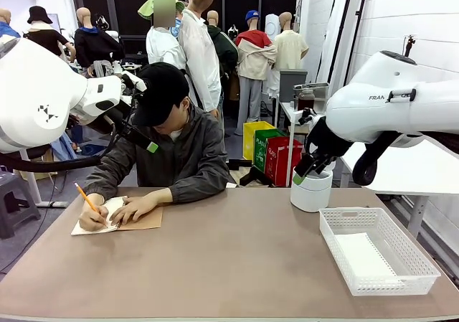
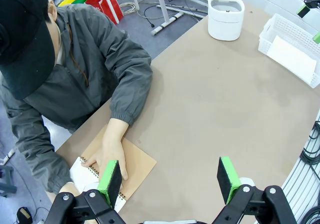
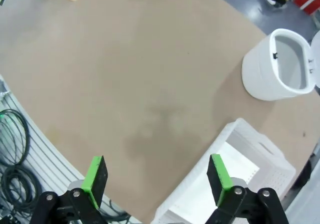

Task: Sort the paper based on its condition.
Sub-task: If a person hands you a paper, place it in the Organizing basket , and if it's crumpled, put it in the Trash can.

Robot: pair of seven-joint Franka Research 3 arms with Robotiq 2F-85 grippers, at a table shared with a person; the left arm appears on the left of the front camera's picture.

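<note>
A white sheet of paper (image 1: 362, 254) lies flat inside the white basket (image 1: 337, 218) at the table's right; the same paper (image 3: 241, 166) shows in the right wrist view. At the far left a person holds a pencil (image 1: 86, 196) over the white page of a spiral notebook (image 2: 137, 164) with a brown cover, the other hand (image 2: 111, 151) resting on it. My left gripper (image 2: 169, 179) is open and empty, high above the table near the notebook. My right gripper (image 3: 156, 176) is also open and empty, hovering over the table by the basket's edge (image 3: 200, 181).
A white round bin (image 1: 311, 190) with an open top stands at the far right of the table, behind the basket. The person leans over the far left edge. Bare brown tabletop (image 1: 215, 264) spans the middle and front.
</note>
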